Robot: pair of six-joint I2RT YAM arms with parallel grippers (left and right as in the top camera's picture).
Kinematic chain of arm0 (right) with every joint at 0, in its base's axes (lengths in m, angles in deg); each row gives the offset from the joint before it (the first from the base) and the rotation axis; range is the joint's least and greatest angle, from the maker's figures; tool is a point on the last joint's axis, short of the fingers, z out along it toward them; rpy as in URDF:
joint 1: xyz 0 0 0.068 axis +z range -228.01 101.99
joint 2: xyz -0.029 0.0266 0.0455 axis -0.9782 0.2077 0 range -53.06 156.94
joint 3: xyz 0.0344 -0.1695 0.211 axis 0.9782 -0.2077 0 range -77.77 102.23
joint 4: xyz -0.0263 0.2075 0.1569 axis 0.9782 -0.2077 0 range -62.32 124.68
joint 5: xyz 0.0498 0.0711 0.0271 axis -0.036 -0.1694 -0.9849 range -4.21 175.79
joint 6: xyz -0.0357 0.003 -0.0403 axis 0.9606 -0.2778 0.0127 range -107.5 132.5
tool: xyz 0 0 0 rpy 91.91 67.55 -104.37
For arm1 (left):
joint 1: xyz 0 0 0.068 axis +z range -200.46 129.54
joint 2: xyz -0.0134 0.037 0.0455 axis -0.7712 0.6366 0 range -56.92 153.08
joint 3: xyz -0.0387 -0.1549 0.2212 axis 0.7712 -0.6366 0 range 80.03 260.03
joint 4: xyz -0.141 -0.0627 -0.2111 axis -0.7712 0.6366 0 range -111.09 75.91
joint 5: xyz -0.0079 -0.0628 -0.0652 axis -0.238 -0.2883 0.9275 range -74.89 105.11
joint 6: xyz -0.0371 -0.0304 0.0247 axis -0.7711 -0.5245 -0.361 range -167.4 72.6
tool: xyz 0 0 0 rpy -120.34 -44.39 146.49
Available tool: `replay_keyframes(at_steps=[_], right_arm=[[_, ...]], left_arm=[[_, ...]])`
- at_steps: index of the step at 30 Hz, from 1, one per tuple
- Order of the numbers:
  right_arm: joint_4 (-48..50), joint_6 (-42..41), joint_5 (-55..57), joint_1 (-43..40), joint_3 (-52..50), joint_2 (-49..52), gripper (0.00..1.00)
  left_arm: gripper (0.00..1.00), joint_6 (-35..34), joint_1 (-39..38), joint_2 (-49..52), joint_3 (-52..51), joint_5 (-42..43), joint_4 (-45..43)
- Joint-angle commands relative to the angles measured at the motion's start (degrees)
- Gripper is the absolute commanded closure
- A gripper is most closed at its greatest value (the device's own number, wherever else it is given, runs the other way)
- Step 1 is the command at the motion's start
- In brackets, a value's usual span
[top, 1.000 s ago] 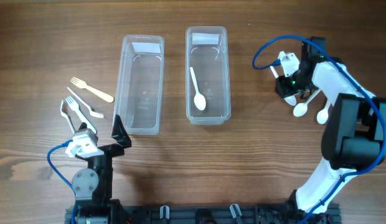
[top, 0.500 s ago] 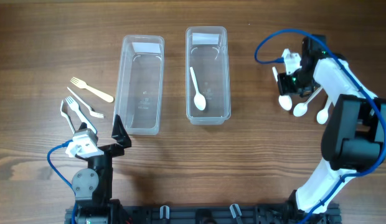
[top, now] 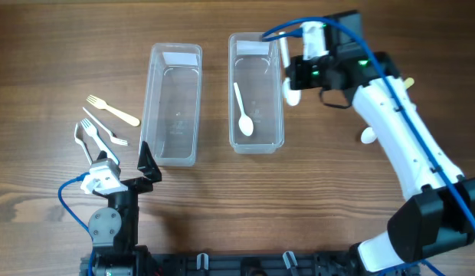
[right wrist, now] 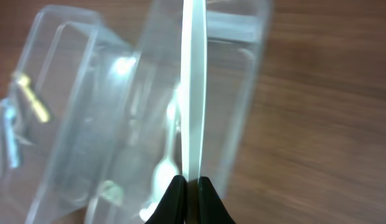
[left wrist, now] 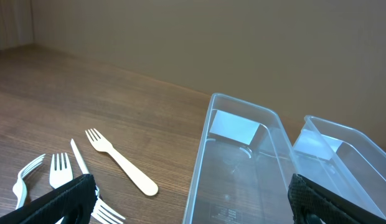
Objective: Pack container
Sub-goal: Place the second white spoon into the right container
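Note:
Two clear plastic containers stand side by side: the left one (top: 150, 100) is empty, the right one (top: 231, 84) holds a white spoon (top: 243, 111). My right gripper (top: 293, 77) is shut on another white spoon (right wrist: 194, 93) and holds it above the right container's right wall (right wrist: 243, 118). My left gripper (top: 122, 165) is open and empty near the left container's near end, with the container (left wrist: 243, 162) between its fingers (left wrist: 187, 205) in the left wrist view.
Wooden and white forks (top: 113, 110) lie left of the containers and also show in the left wrist view (left wrist: 121, 163). One white spoon (top: 368, 136) lies on the table at the right, beside my right arm.
My right gripper has lifted a white spoon from the pile at the right and carried it left to the right container. The left arm has not moved.

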Motion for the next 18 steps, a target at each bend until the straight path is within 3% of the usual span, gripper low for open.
replay_keyframes(at_steps=[1, 4, 6, 7, 14, 17, 18], right_arm=[[1.1, -5.9, -0.7, 3.9, -0.3, 2.4, 0.96], [1.5, -6.1, -0.6, 7.3, -0.3, 5.4, 0.93], [1.5, -6.1, -0.7, 8.3, -0.3, 7.3, 0.50], [1.7, -6.1, -0.7, 8.5, -0.3, 8.0, 0.44], [2.6, -7.4, 0.3, 8.2, 0.7, 4.0, 0.39], [-0.6, -10.4, 7.9, 5.6, 0.7, -2.1, 0.26], [-2.2, -10.6, 10.4, 3.6, 0.7, -4.6, 0.00]], left_arm=[[0.00, 1.1, -0.4, -0.4, -0.3, -0.3, -0.1], [0.00, 1.1, -0.4, -0.4, -0.3, -0.3, 0.0], [0.00, 1.1, -0.4, -0.4, -0.3, -0.3, -0.1], [0.00, 1.1, -0.4, -0.4, -0.3, -0.3, -0.1], [0.00, 1.1, -0.4, -0.4, -0.3, -0.3, 0.0], [0.00, 1.1, -0.4, -0.4, -0.3, -0.3, -0.1], [0.00, 1.1, -0.4, -0.4, -0.3, -0.3, 0.0]])
